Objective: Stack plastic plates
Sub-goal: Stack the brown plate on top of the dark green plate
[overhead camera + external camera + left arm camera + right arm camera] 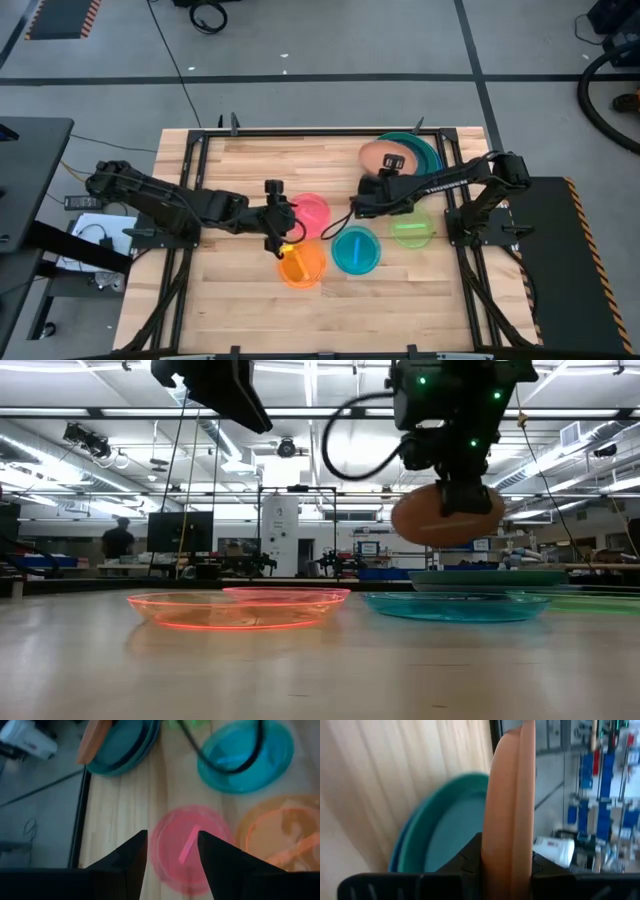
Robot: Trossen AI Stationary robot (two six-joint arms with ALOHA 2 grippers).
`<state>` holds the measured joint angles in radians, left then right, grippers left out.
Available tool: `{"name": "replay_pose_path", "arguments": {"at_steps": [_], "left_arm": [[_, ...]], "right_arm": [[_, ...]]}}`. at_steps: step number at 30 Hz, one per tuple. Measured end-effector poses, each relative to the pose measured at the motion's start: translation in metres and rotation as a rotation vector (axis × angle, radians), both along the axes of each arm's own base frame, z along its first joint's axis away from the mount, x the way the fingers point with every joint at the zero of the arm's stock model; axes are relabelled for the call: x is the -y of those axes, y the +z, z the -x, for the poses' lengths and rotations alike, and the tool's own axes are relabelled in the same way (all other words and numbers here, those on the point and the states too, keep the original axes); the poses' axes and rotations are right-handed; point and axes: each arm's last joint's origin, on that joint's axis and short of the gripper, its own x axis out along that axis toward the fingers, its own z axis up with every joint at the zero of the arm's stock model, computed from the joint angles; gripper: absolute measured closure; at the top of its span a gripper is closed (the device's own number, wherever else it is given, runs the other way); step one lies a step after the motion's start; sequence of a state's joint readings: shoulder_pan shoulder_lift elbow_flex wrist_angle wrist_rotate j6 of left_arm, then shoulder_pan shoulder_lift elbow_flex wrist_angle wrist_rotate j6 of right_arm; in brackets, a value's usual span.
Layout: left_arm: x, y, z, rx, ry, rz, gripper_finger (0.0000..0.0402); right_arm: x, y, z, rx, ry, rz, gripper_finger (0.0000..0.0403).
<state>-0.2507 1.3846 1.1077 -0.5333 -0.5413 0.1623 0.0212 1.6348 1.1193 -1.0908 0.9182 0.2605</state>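
My right gripper [392,168] is shut on the brown plate [378,154], which hangs in the air beside the large teal and blue plates [420,150] stacked near the table's far edge. The low view shows the brown plate [445,517] above that stack [490,576]. My left gripper [276,216] is open and hovers high over the near-left rim of the pink plate [312,211]; its wrist view shows the pink plate [187,845] between the fingers. The orange [301,266], cyan [355,250] and green [411,231] plates lie flat on the table. My right gripper [507,857] pinches the brown plate's rim [509,837] between its two fingers, one on each face. It reaches from the table's right side. The plate is lifted clear and tilted, seen edge-on in the wrist view, beside the teal stack [445,827].
The table's metal frame rail [330,133] runs along the far edge just behind the stack. Bare wood [240,300] lies toward the near and left sides. A cable [225,760] from the right arm crosses above the cyan plate [250,750].
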Motion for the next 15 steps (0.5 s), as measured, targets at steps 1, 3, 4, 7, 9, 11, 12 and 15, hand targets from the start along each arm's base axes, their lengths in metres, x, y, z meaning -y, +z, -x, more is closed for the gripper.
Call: {"name": "replay_pose_path", "arguments": {"at_steps": [1,3,4,7,9,11,12,15], "left_arm": [[-0.002,-0.004,-0.002,0.022,-0.006,0.007,0.0221],[-0.004,-0.017,-0.005,0.056,-0.029,0.013,0.0221],[-0.005,-0.023,-0.005,0.060,-0.042,0.007,0.0221],[-0.008,-0.034,-0.003,0.080,-0.053,-0.010,0.0221],[-0.011,-0.035,-0.002,0.089,-0.048,-0.009,0.0221],[-0.015,-0.034,0.004,0.094,-0.050,-0.005,0.0221],[-0.018,-0.031,0.004,0.121,-0.050,0.004,0.0221],[-0.026,-0.032,0.014,0.134,-0.048,0.015,0.0221]], "right_arm": [[0.002,-0.001,0.002,0.002,-0.021,0.000,0.0335],[0.004,-0.003,0.005,-0.004,-0.048,0.001,0.0335],[0.005,-0.005,0.007,-0.013,-0.055,-0.001,0.0335],[0.009,-0.012,0.011,-0.029,-0.074,-0.022,0.0335],[0.012,-0.017,0.015,-0.047,-0.090,-0.032,0.0335],[0.017,-0.022,0.018,-0.057,-0.109,-0.043,0.0335],[0.019,-0.025,0.020,-0.057,-0.119,-0.046,0.0335],[0.024,-0.029,0.022,-0.044,-0.148,-0.049,0.0335]]}}
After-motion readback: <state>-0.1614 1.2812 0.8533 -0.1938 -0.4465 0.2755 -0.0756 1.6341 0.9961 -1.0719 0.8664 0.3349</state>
